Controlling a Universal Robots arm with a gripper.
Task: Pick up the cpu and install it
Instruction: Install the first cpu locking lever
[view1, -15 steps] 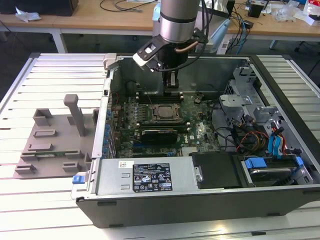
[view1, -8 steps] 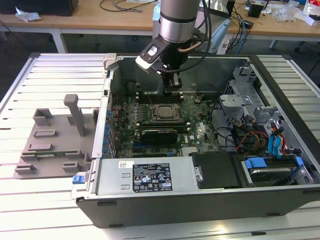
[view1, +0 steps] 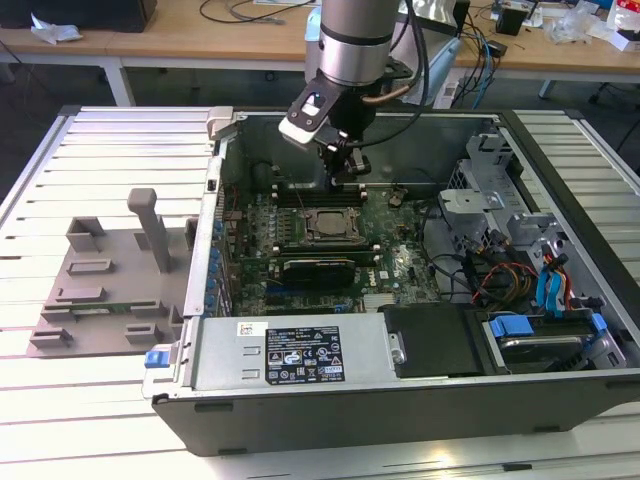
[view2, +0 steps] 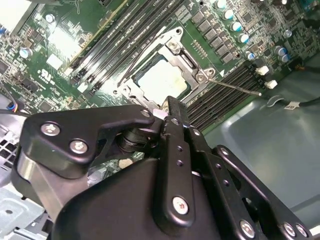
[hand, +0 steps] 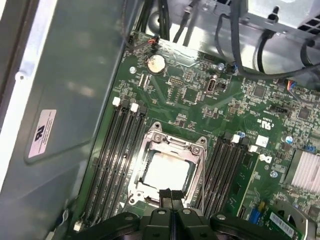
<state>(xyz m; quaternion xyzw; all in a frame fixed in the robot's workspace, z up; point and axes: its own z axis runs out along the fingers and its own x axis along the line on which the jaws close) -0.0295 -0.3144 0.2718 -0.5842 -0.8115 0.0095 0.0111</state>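
Note:
The cpu (hand: 167, 172) is a pale square chip lying flat inside the metal frame of the motherboard socket (hand: 155, 137); the second wrist view has it too, cpu (view2: 162, 80). My gripper (hand: 171, 196) hangs just above the socket's edge with its two black fingers pressed together and nothing between them. From the exterior view, the gripper (view1: 345, 178) is inside the open computer case, a little behind the socket (view1: 326, 226). In the second wrist view one fingertip (view2: 172, 112) reaches over the rim of the socket frame.
Memory slots (hand: 117, 150) flank the socket on both sides. A long black expansion card (view1: 318, 268) lies in front of it. Drive cages and cables (view1: 510, 260) crowd the exterior view's right. A grey plastic fixture (view1: 110, 280) sits outside the case on the exterior view's left.

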